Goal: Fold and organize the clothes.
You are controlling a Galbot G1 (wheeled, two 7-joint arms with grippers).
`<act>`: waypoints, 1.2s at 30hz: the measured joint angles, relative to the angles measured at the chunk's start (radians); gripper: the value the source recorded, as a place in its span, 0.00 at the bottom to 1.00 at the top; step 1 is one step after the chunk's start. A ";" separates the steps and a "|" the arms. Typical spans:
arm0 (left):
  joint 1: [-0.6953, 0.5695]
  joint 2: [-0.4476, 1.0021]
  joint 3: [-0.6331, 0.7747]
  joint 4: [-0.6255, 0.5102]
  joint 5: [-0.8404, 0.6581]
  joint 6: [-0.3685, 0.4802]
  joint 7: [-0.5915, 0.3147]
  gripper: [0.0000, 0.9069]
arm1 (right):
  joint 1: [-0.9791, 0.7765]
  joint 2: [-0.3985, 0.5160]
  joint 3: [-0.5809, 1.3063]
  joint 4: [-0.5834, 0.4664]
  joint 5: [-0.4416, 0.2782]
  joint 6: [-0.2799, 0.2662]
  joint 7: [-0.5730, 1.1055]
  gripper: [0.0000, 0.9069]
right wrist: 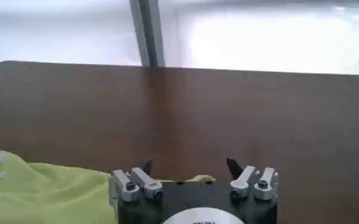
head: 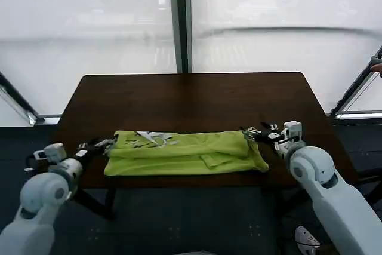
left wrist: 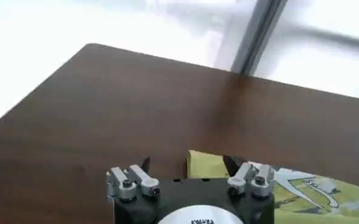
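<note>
With the lime T-shirt (head: 185,153) folded into a band along the table's (head: 191,97) near edge, I'd pinch both ends evenly, left gripper (head: 102,145) and right gripper (head: 253,134) fingers released.

lime yellow-green soft fabric t-shirt (head: 186,153) lies flat on dark brown wooden table (head: 191,97), near front edge. folded into long horizontal band, wider than deep. white printed pattern shows on upper left part. small folded flap sits right of centre. right end slightly rumpled.
</note>
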 joint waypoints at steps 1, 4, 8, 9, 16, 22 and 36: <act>-0.002 0.000 0.000 0.002 0.000 -0.001 0.001 0.25 | 0.000 0.001 -0.001 -0.001 -0.001 0.000 0.000 0.05; -0.007 -0.001 0.004 0.009 0.000 -0.006 0.003 0.17 | -0.001 0.003 -0.001 -0.003 -0.002 0.001 0.000 0.01; -0.017 -0.006 0.009 0.023 0.001 -0.013 0.004 0.16 | -0.002 0.003 0.000 -0.004 -0.002 0.005 0.000 0.00; -0.018 -0.007 0.010 0.026 0.001 -0.015 0.005 0.16 | -0.002 0.003 0.001 -0.005 -0.002 0.009 0.000 0.00; -0.025 -0.013 0.010 0.030 -0.008 -0.029 0.006 0.15 | 0.002 0.012 0.010 -0.022 -0.001 0.047 0.008 0.00; -0.017 -0.016 -0.011 0.031 -0.012 -0.038 0.005 0.16 | 0.017 0.029 0.017 -0.046 0.001 0.086 0.023 0.00; -0.002 -0.014 -0.033 0.022 -0.019 -0.040 0.015 0.97 | 0.026 0.054 0.010 -0.063 0.003 0.105 0.030 0.00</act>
